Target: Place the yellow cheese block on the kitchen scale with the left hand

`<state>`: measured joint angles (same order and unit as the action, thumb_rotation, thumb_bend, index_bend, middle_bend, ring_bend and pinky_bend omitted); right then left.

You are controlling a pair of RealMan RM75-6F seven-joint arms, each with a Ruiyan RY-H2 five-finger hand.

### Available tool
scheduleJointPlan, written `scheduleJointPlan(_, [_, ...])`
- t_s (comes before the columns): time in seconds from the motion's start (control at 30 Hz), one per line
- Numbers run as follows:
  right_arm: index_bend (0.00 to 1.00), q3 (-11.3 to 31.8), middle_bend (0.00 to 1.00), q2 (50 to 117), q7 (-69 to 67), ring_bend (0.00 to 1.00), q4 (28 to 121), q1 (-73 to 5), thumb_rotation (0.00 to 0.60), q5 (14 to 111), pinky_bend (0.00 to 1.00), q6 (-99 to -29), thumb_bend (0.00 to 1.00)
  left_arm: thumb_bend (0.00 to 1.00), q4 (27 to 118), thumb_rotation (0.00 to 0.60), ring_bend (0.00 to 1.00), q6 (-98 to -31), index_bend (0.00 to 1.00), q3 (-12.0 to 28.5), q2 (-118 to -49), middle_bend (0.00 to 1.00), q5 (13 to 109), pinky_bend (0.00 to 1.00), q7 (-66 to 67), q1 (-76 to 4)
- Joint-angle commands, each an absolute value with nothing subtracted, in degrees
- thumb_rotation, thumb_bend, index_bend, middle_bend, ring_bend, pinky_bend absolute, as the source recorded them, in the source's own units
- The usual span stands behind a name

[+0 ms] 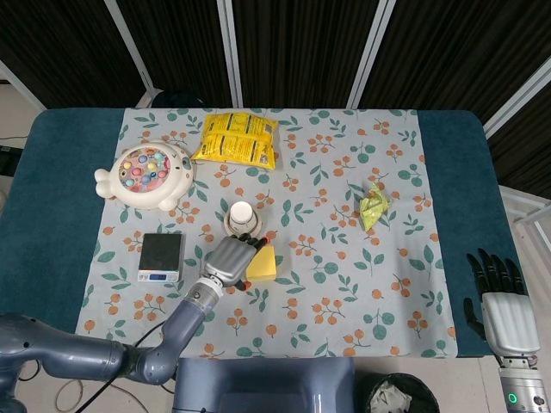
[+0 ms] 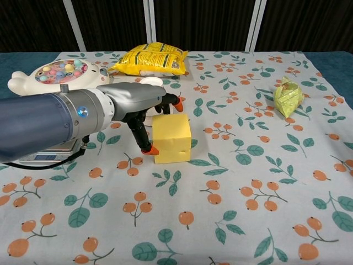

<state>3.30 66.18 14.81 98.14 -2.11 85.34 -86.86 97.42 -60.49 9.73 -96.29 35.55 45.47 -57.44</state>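
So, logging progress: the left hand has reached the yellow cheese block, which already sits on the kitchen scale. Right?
Not quite. The left hand has reached the yellow cheese block, but the block sits on the tablecloth, apart from the kitchen scale, as the head view shows.
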Motion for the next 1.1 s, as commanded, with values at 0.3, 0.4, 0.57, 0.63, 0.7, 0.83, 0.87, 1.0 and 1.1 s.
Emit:
scheduleJointPlan(0.3, [0.0, 3.21, 0.0, 65.97, 14.86, 0.0, 98.48, -2.04, 0.6, 85.33, 0.0, -86.85, 0.58, 0.45, 94.9, 0.6, 0.32, -60.93, 0.26, 8.69, -97.41, 0.42, 40.32, 0.45, 43.54, -57.35])
scheduleJointPlan(0.4, [0.0, 3.26, 0.0, 65.95, 14.8, 0.0, 98.48, -2.01, 0.6, 85.36, 0.0, -86.97, 0.58, 0.46, 95.48, 0.6, 0.33, -61.31, 0.27, 8.59, -96.96, 0.42, 42.26, 0.45, 42.67, -57.01])
scheduleJointPlan(0.57, [0.0, 3.15, 0.0, 66.18, 15.35, 0.0, 98.6, -2.01, 0.6, 85.43, 0.0, -86.94, 0.58, 0.46, 98.76, 0.6, 0.33, -61.45, 0.27, 7.91, -94.36, 0.42, 47.43, 0.45, 40.25, -56.0])
scheduleJointPlan(0.63, [0.0, 3.14, 0.0, 66.23, 15.49, 0.0, 98.65, -2.02, 0.6, 85.43, 0.0, -86.93, 0.58, 0.46, 99.88, 0.6, 0.33, -61.84, 0.27, 7.76, -93.35, 0.42, 48.74, 0.45, 39.69, -55.58])
scheduleJointPlan(0.7, [0.0, 3.16, 0.0, 66.29, 15.64, 0.0, 98.69, -1.99, 0.6, 85.37, 0.0, -86.98, 0.58, 0.46, 101.91, 0.6, 0.33, -63.0, 0.27, 7.27, -91.34, 0.42, 50.94, 0.45, 38.79, -54.54])
scheduleJointPlan(0.83, [0.0, 3.2, 0.0, 66.43, 15.9, 0.0, 98.75, -1.97, 0.6, 85.13, 0.0, -86.92, 0.58, 0.46, 106.55, 0.6, 0.33, -65.77, 0.27, 4.69, -85.34, 0.42, 57.43, 0.45, 34.93, -50.73])
scheduleJointPlan(0.87, [0.0, 3.21, 0.0, 66.48, 15.97, 0.0, 98.75, -2.0, 0.6, 85.09, 0.0, -86.87, 0.58, 0.46, 107.56, 0.6, 0.33, -66.54, 0.26, 3.86, -83.43, 0.42, 58.95, 0.45, 33.59, -49.47])
scheduleJointPlan(1.0, [0.0, 3.19, 0.0, 66.76, 16.25, 0.0, 98.74, -2.05, 0.6, 84.97, 0.0, -86.71, 0.58, 0.46, 109.71, 0.6, 0.33, -68.58, 0.26, 0.48, -75.89, 0.42, 65.25, 0.45, 27.42, -44.89])
scheduleJointPlan(1.1, [0.0, 3.05, 0.0, 66.95, 16.69, 0.0, 98.82, -2.17, 0.6, 84.9, 0.0, -86.34, 0.58, 0.46, 108.73, 0.6, 0.33, -69.19, 0.27, -1.93, -70.84, 0.42, 70.58, 0.45, 21.57, -42.16])
